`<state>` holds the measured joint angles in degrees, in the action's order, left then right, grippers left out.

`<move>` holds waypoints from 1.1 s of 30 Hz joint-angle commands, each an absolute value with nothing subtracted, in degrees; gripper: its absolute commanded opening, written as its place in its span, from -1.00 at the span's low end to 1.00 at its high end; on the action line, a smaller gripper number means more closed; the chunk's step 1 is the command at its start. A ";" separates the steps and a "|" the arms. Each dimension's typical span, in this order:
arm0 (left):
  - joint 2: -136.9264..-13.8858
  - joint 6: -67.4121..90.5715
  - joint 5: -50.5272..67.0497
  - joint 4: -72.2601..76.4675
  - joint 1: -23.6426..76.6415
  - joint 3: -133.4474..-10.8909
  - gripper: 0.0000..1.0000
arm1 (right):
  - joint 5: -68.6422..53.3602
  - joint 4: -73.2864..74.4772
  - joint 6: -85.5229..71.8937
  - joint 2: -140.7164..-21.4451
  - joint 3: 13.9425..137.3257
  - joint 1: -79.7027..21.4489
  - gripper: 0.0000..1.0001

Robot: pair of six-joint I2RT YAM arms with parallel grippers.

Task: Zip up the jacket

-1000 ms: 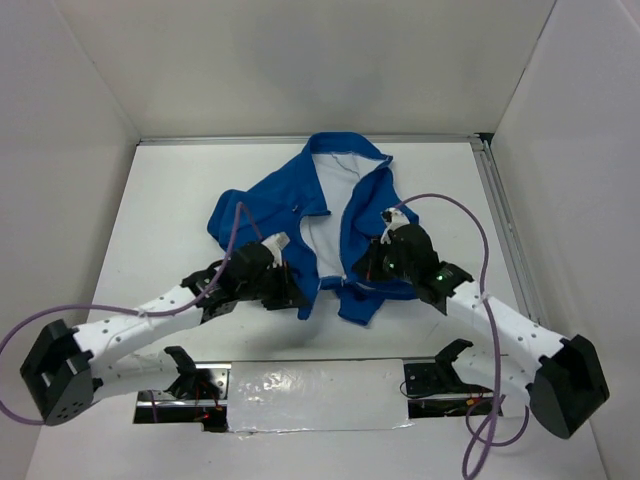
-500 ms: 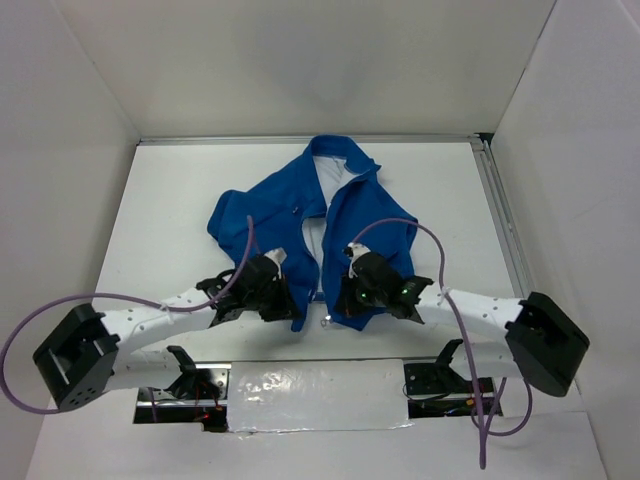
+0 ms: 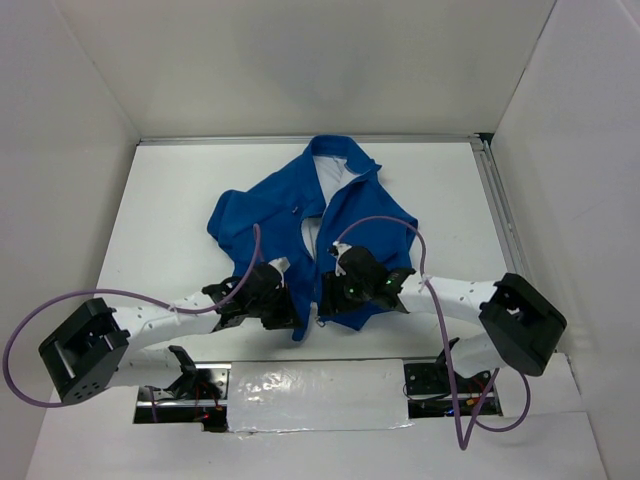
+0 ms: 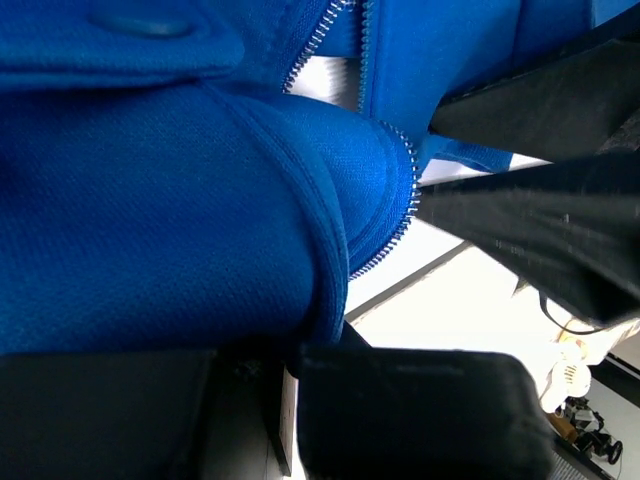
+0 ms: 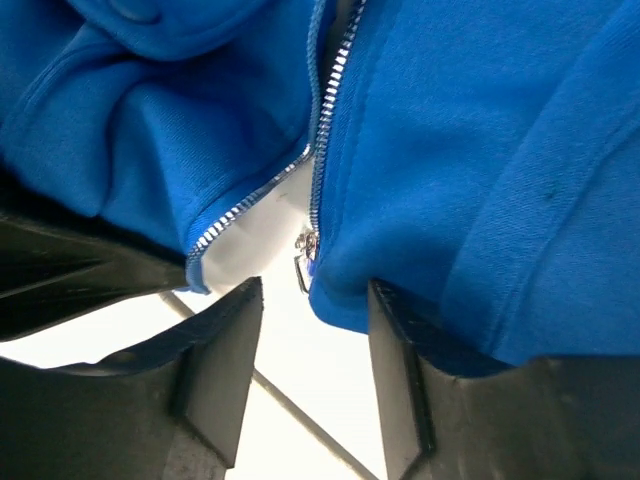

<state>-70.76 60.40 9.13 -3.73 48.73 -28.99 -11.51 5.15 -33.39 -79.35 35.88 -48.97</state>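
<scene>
The blue jacket [image 3: 270, 205] lies on the white table, collar at the far side, front panels nearly meeting. My left gripper [image 3: 290, 312] is shut on the bottom hem of the left panel [image 4: 150, 230], the fabric pinched between its jaws [image 4: 290, 355]. The pale zipper teeth [image 4: 395, 225] run along that hem's edge. My right gripper [image 3: 325, 300] stands open at the bottom corner of the right panel [image 5: 460, 150]. The hem corner and the metal zipper slider [image 5: 305, 258] sit just above the gap between its fingers [image 5: 215, 360]. Nothing is gripped in the right gripper [image 5: 312, 300].
A metal rail [image 3: 500, 215] runs along the table's right side. A shiny taped strip [image 3: 315, 392] lies at the near edge between the arm bases. Purple cables [image 3: 385, 222] loop over the jacket. White walls enclose three sides.
The right gripper has opened and let go of the right panel's hem. Both arms moved nearer the front edge and closer together, bringing the two front panels side by side.
</scene>
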 commanded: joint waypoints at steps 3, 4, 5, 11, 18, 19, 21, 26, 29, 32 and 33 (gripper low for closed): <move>-72.07 61.17 8.00 -1.58 49.22 -29.97 -1.00 | -14.24 2.81 -34.71 -81.99 36.38 -50.18 0.11; -72.07 61.26 7.91 -1.67 49.31 -30.06 -1.00 | -13.19 3.42 -35.06 -82.35 37.17 -50.36 0.11; -71.98 61.26 7.91 -1.76 49.31 -30.06 -1.00 | -10.57 4.04 -36.03 -82.96 37.61 -50.88 0.12; -70.32 62.14 7.03 -2.90 49.83 -29.27 -1.00 | -0.18 10.02 -41.30 -86.82 42.27 -53.00 0.12; -68.12 64.25 5.28 -5.88 50.27 -27.69 -1.00 | 11.84 22.93 -47.80 -96.58 51.14 -54.58 0.03; -67.51 64.51 4.84 -6.58 50.36 -27.08 -1.00 | 12.56 24.16 -49.47 -97.46 51.85 -54.58 -0.03; -65.84 65.04 3.96 -6.85 50.45 -26.37 -1.00 | 14.84 26.71 -51.66 -99.05 53.16 -54.75 -0.13; -62.06 64.78 3.43 -6.33 50.54 -24.43 -1.00 | 15.47 28.56 -53.17 -101.68 54.40 -55.11 -0.27; -60.91 64.51 2.81 -6.77 50.54 -24.17 -1.00 | 15.47 28.65 -53.44 -101.26 54.58 -55.63 -0.22; -60.47 64.34 2.81 -6.86 50.54 -24.08 -1.00 | 15.38 28.74 -52.65 -98.10 54.14 -56.51 -0.01; -60.47 64.34 2.81 -6.94 50.54 -24.08 -1.00 | 15.21 28.91 -52.47 -96.78 53.97 -56.77 0.09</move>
<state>-61.58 64.53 4.08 -7.44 50.19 -24.10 11.40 23.49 -52.86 -97.49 55.88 -56.12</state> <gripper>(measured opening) 0.089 0.509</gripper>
